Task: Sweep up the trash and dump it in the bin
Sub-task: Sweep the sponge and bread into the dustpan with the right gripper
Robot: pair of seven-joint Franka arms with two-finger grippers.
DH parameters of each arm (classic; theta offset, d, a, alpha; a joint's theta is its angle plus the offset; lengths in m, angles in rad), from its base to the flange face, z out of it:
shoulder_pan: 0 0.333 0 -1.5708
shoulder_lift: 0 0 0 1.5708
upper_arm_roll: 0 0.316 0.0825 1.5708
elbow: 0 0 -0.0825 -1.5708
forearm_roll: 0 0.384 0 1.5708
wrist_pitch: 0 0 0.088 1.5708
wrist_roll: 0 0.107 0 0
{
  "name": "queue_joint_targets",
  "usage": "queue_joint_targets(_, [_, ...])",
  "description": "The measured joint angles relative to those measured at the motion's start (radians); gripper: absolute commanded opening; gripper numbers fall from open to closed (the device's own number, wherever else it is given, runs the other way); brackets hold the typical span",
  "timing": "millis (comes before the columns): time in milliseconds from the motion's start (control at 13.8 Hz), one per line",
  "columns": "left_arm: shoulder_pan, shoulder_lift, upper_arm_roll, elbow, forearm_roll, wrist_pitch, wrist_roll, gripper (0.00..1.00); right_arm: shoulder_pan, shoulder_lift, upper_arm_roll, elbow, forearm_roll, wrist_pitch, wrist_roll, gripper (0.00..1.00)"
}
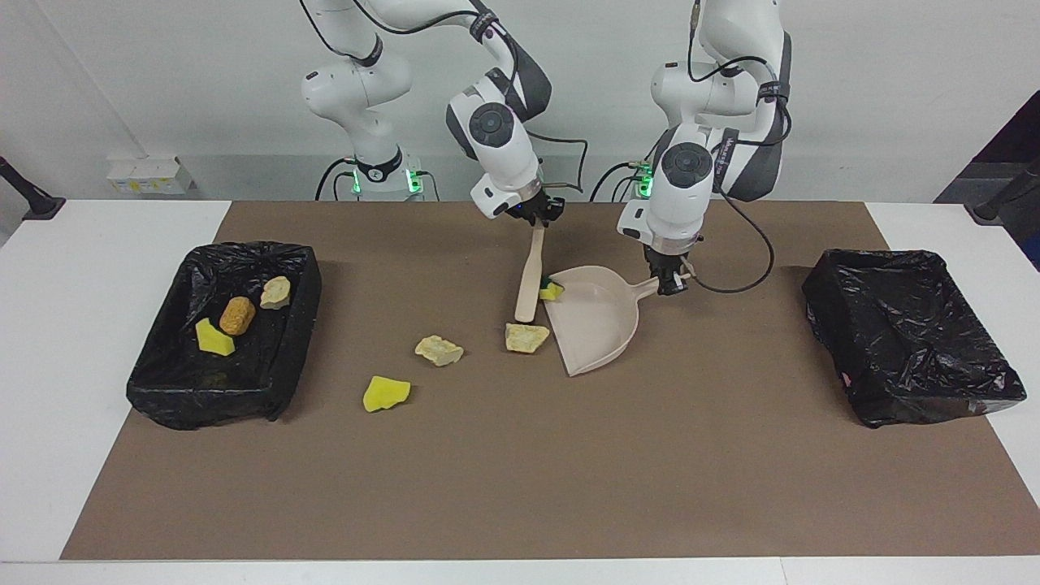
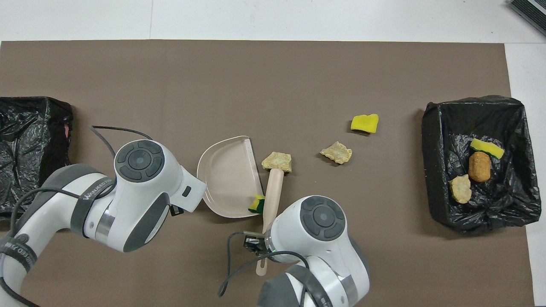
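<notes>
My right gripper (image 1: 539, 218) is shut on the handle of a beige brush (image 1: 529, 280) that slants down to the mat. My left gripper (image 1: 672, 281) is shut on the handle of the beige dustpan (image 1: 597, 321), which lies flat with its mouth toward the brush. Of the trash, a green-yellow sponge (image 1: 552, 290) sits on the pan's lip against the brush. A pale beige lump (image 1: 526, 336) lies at the pan's mouth by the brush tip (image 2: 277, 161). Another beige lump (image 1: 439, 350) and a yellow sponge chunk (image 1: 386, 393) lie toward the right arm's end.
A black-lined bin (image 1: 244, 248) at the right arm's end holds three scraps: a yellow sponge, a golden-brown piece and a beige lump. A second black-lined bin (image 1: 877, 256) stands at the left arm's end. A brown mat (image 1: 520, 471) covers the table.
</notes>
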Motion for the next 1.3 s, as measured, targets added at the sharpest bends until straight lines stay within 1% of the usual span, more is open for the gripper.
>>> queue_joint_targets(290, [0.0,0.0,0.0,0.0,0.0,0.0,-0.007,0.0,0.043,0.032,0.001,0.096,0.012,-0.014,0.0,0.0])
queue_joint_targets(652, [-0.002,0.0,-0.002,0.0,0.0,0.001,-0.04,0.0,0.017,0.046,-0.009,0.168,0.003,-0.08,-0.01,0.0])
queue_joint_targets(1015, [-0.002,0.0,-0.002,0.0,-0.001,0.005,-0.063,0.0,0.014,0.053,-0.011,0.194,-0.043,-0.082,-0.044,0.0])
queue_joint_targets(1160, [-0.002,0.0,-0.002,0.0,-0.001,0.007,-0.071,0.0,0.007,0.057,-0.011,0.21,-0.092,-0.082,-0.044,0.0])
queue_joint_targets(1305, [-0.002,0.0,-0.001,0.0,-0.002,0.008,-0.082,0.0,-0.025,0.08,-0.012,0.239,-0.15,-0.097,-0.064,0.0])
